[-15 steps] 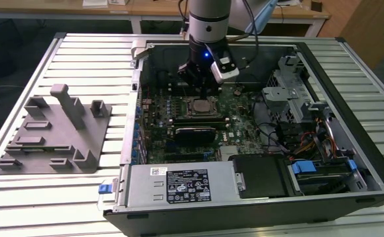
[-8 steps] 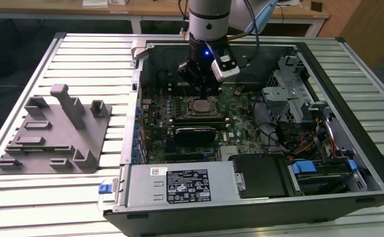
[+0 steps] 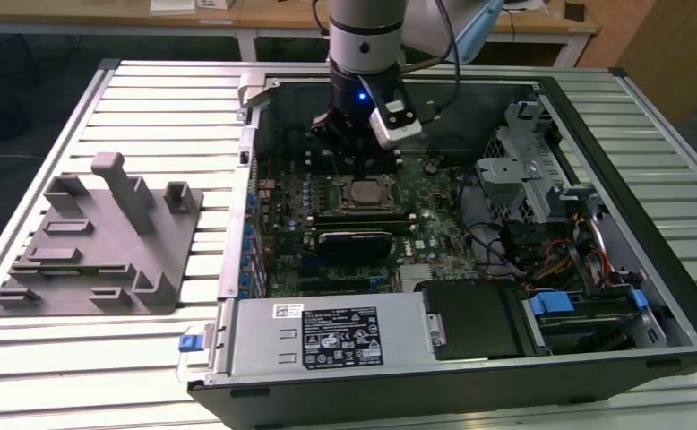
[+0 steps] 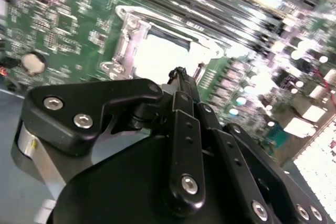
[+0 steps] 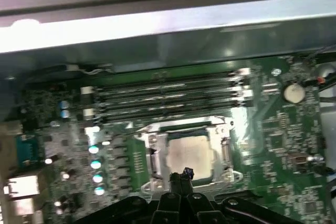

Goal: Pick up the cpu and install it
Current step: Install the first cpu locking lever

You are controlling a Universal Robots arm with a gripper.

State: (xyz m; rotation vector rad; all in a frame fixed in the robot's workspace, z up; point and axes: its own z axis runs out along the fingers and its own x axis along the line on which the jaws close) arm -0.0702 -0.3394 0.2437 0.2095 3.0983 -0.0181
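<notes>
The cpu lies flat in the motherboard socket inside the open computer case, its silvery-beige top facing up. Both wrist views show it seated within the metal socket frame, the cpu pale and the cpu washed out by glare. My gripper hangs just above the far edge of the socket. Its black fingertips are pressed together with nothing between them, a little above the chip. The gripper points down at the socket.
A grey plastic fixture block sits on the slatted table at the exterior view's left. In the case are memory slots, a power supply, a drive cage and cables. The case walls surround the board.
</notes>
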